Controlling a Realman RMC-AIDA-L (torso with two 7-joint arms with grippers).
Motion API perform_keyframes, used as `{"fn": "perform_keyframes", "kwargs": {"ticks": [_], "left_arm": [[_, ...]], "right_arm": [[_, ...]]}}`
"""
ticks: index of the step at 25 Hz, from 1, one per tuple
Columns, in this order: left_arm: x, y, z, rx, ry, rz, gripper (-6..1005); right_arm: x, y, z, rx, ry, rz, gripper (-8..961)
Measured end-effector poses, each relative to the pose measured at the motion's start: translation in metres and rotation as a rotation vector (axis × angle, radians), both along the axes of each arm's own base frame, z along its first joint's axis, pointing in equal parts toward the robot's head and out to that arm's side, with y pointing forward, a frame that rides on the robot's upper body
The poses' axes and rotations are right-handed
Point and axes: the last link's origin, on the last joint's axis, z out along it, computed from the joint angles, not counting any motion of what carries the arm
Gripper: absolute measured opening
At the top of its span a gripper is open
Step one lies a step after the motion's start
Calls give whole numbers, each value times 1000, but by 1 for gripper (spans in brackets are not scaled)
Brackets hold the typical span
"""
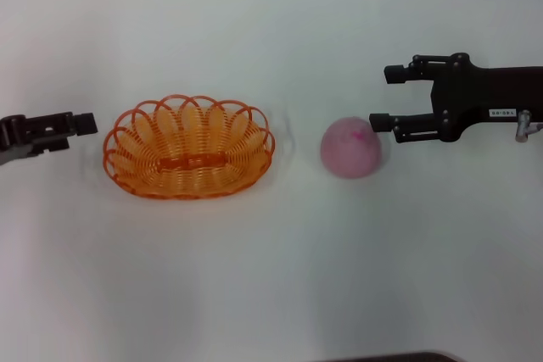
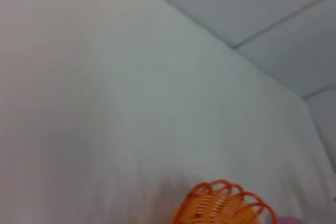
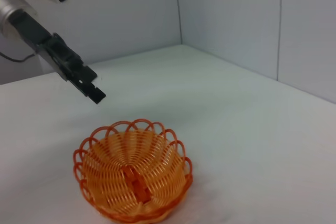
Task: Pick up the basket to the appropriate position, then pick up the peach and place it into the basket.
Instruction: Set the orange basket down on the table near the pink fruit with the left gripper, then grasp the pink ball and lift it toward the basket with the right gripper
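Unreadable white label [image 1: 501, 113] on open right claw [image 1: 387, 97] beside peach [image 1: 349, 147]

Peach [image 1: 349, 147] right of basket [image 1: 188, 149]

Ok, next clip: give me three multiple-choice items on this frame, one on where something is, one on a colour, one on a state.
1. Where is the peach?
A. inside the basket
B. on the table between the basket and the right gripper
C. in the left gripper

2. What colour is the basket?
A. orange
B. blue
C. green

3. How is the right gripper?
A. shut on the peach
B. open, holding nothing
C. shut on the basket rim

Answers:
1 B: the head view shows it on the white table, apart from the basket.
2 A: its wire loops are orange in every view.
3 B: its fingers stand apart beside the peach. The left gripper hangs at the basket's other side.
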Motion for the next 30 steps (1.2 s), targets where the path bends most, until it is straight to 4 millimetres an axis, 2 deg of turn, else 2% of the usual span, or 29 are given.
{"fn": "perform_keyframes", "kwargs": {"ticks": [7, 16, 22, 30], "left_arm": [[7, -14, 0, 12, 53, -317, 809], [3, -34, -5, 55, 166, -618, 808], [-4, -43, -10, 92, 222, -739, 808], [-8, -52, -21, 106, 207, -813, 808]], "right_arm": [[-1, 1, 0, 2, 3, 0, 825], [-3, 2, 0, 4, 6, 4, 824], [-4, 4, 0, 7, 6, 6, 824], [-5, 6, 0, 11, 5, 9, 824]]}}
